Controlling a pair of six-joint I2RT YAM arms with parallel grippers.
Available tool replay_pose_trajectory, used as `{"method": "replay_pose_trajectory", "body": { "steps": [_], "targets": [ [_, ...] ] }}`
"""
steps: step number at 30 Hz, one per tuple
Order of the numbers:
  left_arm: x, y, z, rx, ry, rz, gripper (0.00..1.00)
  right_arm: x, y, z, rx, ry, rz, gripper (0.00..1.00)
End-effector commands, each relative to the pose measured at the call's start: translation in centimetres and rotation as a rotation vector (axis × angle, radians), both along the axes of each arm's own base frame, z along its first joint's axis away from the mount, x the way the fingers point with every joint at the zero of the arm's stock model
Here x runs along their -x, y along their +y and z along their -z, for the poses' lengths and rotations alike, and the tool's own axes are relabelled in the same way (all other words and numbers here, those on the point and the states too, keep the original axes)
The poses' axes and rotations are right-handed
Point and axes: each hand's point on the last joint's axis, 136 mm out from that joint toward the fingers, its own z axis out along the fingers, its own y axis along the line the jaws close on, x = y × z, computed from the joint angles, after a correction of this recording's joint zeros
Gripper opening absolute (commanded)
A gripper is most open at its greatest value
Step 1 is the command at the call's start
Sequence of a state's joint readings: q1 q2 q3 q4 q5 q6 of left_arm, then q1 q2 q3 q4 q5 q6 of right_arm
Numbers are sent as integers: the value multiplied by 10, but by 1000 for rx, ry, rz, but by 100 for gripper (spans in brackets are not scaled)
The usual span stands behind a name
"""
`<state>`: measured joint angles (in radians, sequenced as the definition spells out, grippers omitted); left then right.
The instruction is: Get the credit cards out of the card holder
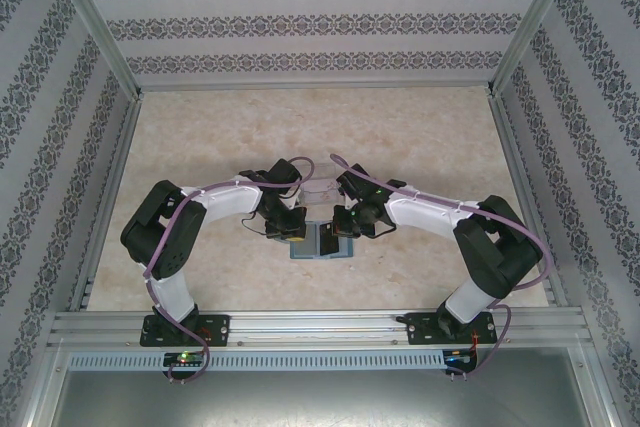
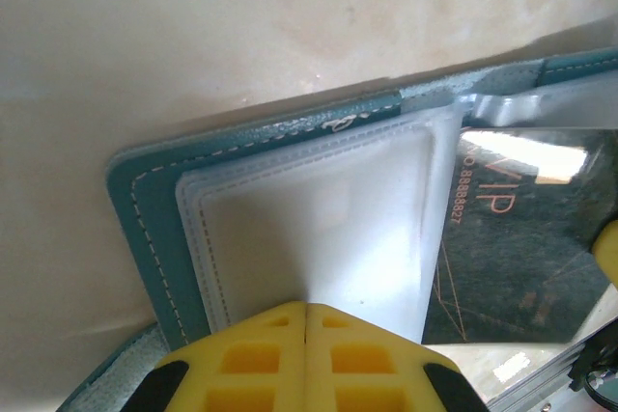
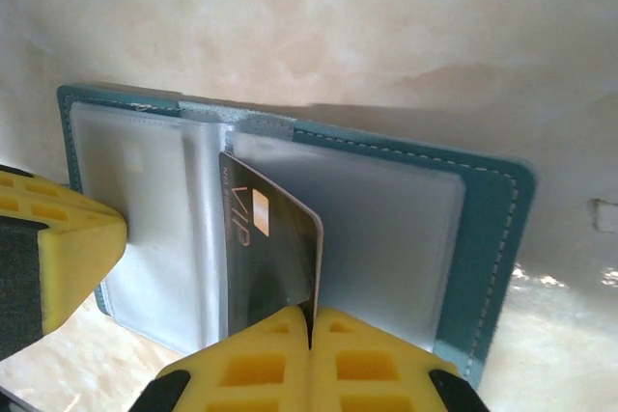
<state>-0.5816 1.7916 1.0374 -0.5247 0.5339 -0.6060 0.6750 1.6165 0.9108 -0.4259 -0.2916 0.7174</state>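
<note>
Credit card (image 3: 272, 258), dark with VIP lettering: was clamped by its near edge in the right claw (image 3: 311, 314), shut on it; stood tilted, partly drawn from the clear sleeves (image 3: 386, 229) near the spine of the card holder (image 3: 494, 238); met on the other half by the left claw (image 2: 306, 308), also closed, tips on the stacked sleeves; could not tell whether pinching or pressing; lay open on the table (image 3: 386, 26) between both arms; seemed mid-extraction of one card; next called for a steady pull clear of the sleeve mouth, holder kept from lifting, then setting down beside it.
</note>
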Motion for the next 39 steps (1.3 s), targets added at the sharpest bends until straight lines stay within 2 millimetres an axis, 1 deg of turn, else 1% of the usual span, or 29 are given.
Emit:
{"method": "replay_pose_trajectory", "body": {
  "steps": [1,6,8,11,14,17,22,25,30,33,37,39],
  "targets": [
    [11,13,13,-81,28,21,0,5,-12,0,82,-11,-14,2],
    [11,12,13,-77,29,18,0,5,-3,-2,68,-13,-23,3],
    [11,11,12,-75,28,19,0,6,3,-3,36,-5,-17,6],
    [12,12,13,-77,28,18,0,6,9,-4,-8,2,2,15],
    [11,12,12,-75,27,18,0,6,13,-7,-38,6,15,17],
    [12,11,13,-74,29,18,0,7,17,-10,-73,8,24,16],
    [11,11,12,-73,28,18,0,11,23,-9,-115,36,35,15],
    [11,11,11,-72,27,21,0,11,23,-10,-119,40,38,15],
    [10,10,10,-70,25,21,0,11,22,-15,-120,32,42,10],
    [8,11,6,-72,9,15,0,9,20,-19,-107,16,41,7],
    [4,10,-4,-61,-17,4,0,7,18,-25,-111,-5,35,7],
    [3,10,-8,-59,-24,3,0,5,14,-30,-104,-14,37,5]
  ]
}}
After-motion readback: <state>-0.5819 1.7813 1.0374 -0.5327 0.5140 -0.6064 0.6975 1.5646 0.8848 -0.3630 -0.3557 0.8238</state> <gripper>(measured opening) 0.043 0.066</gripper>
